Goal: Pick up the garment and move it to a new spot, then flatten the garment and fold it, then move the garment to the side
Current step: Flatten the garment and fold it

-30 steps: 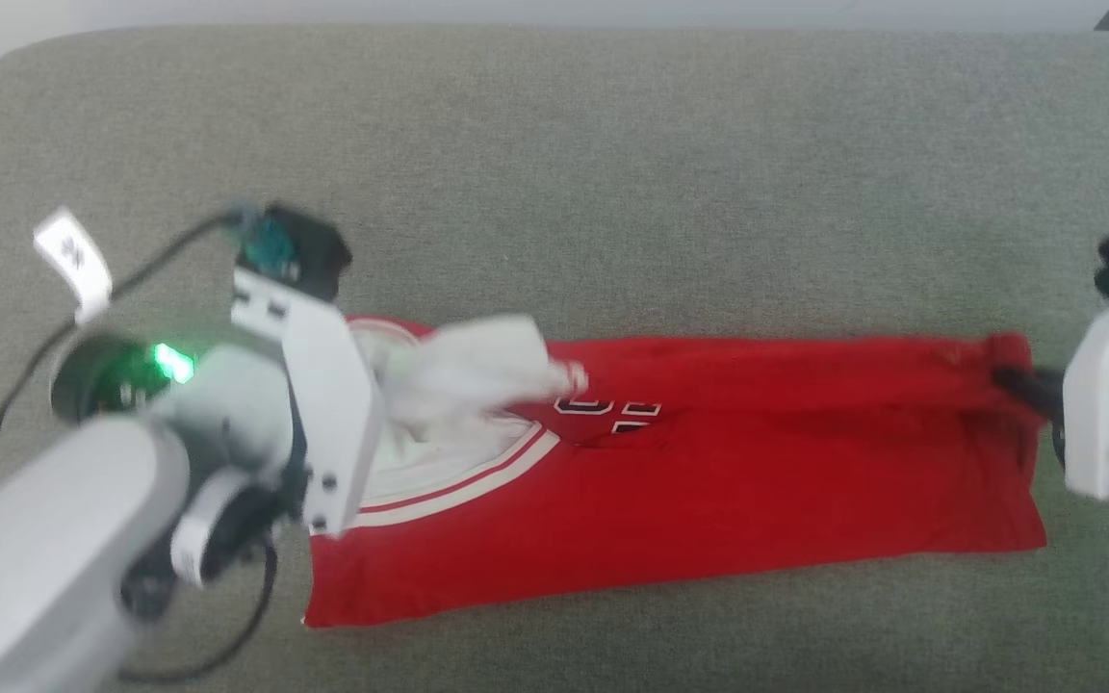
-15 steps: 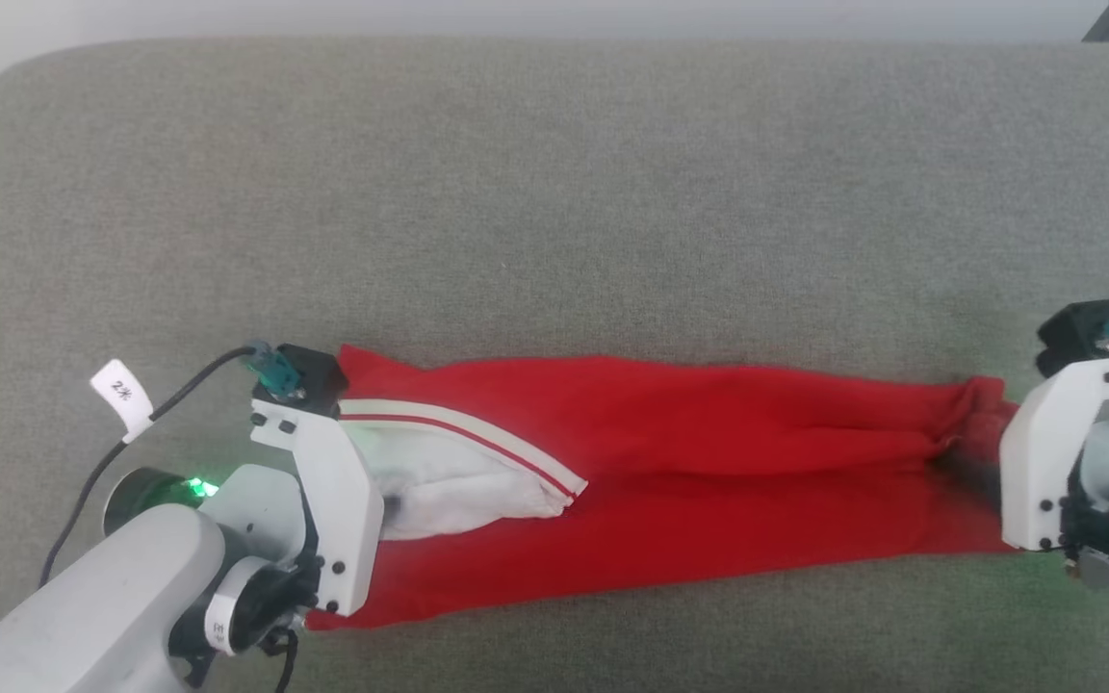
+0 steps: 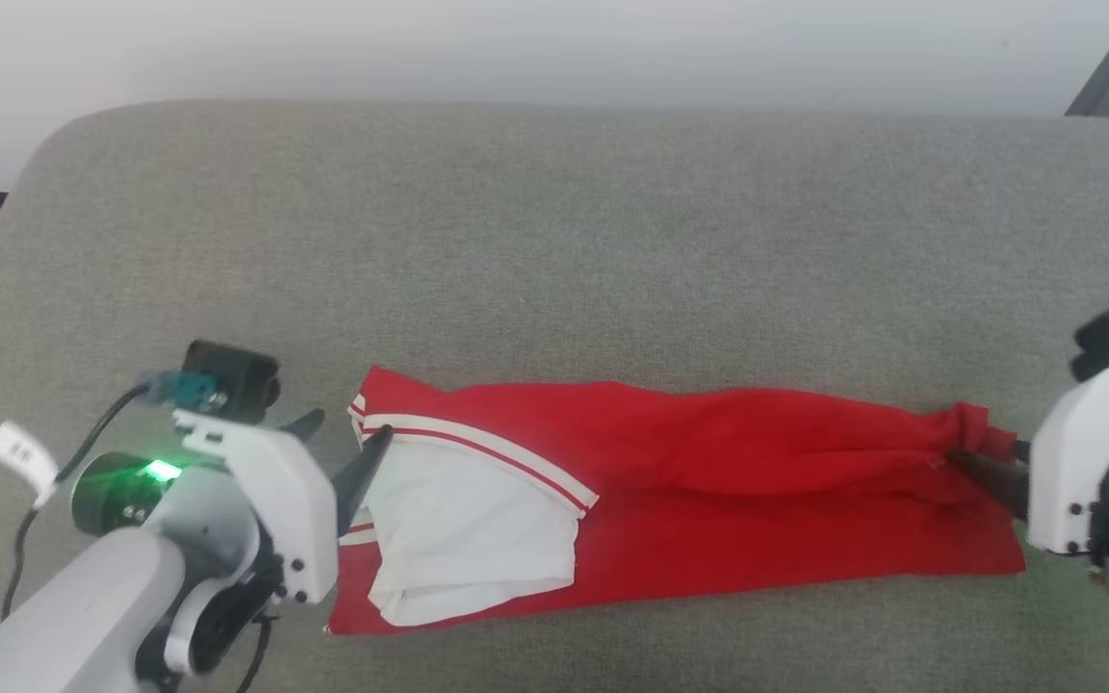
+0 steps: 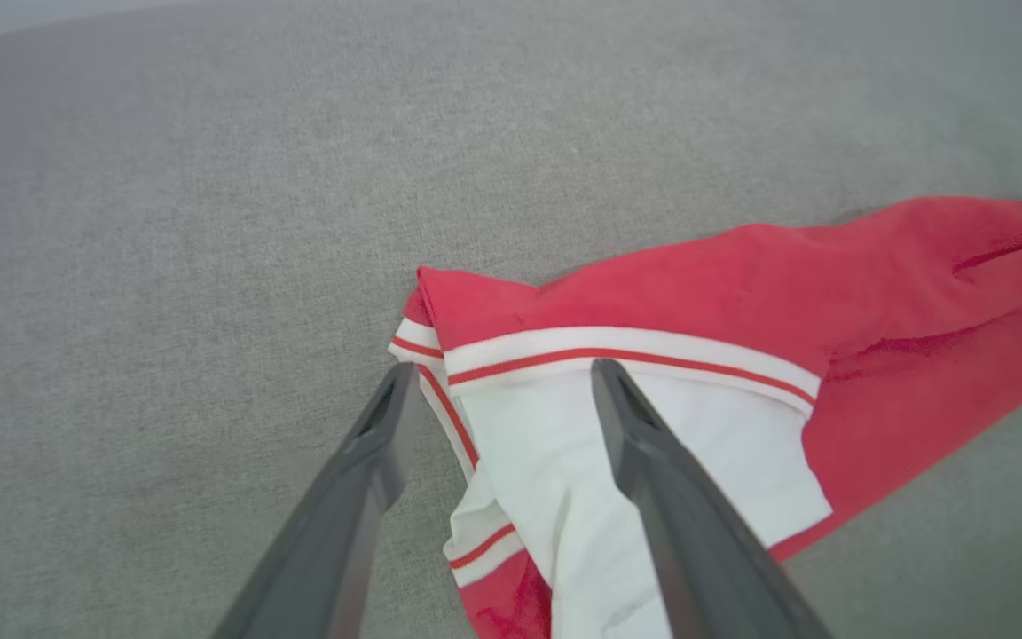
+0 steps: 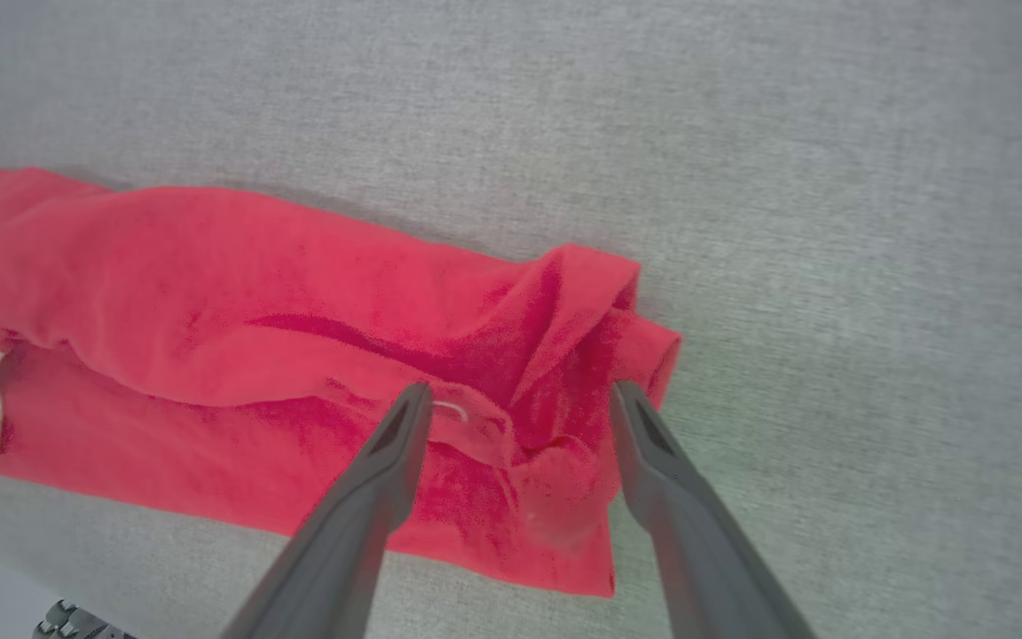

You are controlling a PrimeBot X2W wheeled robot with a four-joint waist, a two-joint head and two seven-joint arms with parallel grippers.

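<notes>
The left arm (image 3: 64, 616) reaches in from 7 o'clock in the head view, a green light glowing on its wrist (image 3: 155, 472). The left pincer (image 3: 346, 430) points toward 1 to 2 o'clock, its two dark fingers (image 4: 360, 479) spread well apart and gripping nothing. The right arm's white bracket (image 3: 1079, 472) sits at the 4 o'clock edge. The right pincer (image 3: 983, 469) points toward 9 to 10 o'clock, likewise parted and empty.

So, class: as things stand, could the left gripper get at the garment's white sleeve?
Probably yes. The left gripper stands open right at the white sleeve, which lies on top of the red garment with nothing over it.
</notes>
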